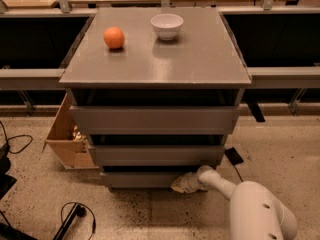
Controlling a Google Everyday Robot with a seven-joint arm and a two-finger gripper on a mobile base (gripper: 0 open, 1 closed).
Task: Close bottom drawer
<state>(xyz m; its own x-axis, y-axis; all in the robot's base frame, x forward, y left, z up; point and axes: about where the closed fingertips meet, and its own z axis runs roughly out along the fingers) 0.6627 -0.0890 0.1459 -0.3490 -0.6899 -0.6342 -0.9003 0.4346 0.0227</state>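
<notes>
The grey cabinet point(155, 69) has three stacked drawers. The bottom drawer point(137, 179) is the lowest and narrowest, with a plain flat grey front, and a dark gap shows above it. My gripper point(181, 184) is at the right end of that front, low near the floor, and seems to touch it. My white arm point(250, 204) reaches in from the lower right. The middle drawer point(155, 155) and the top drawer point(154, 120) sit above.
An orange point(114, 37) and a white bowl point(167, 25) stand on the cabinet top. A wooden box point(67, 134) sits on the floor at the cabinet's left. Black cables point(75, 216) lie on the speckled floor at lower left. Dark shelving runs behind.
</notes>
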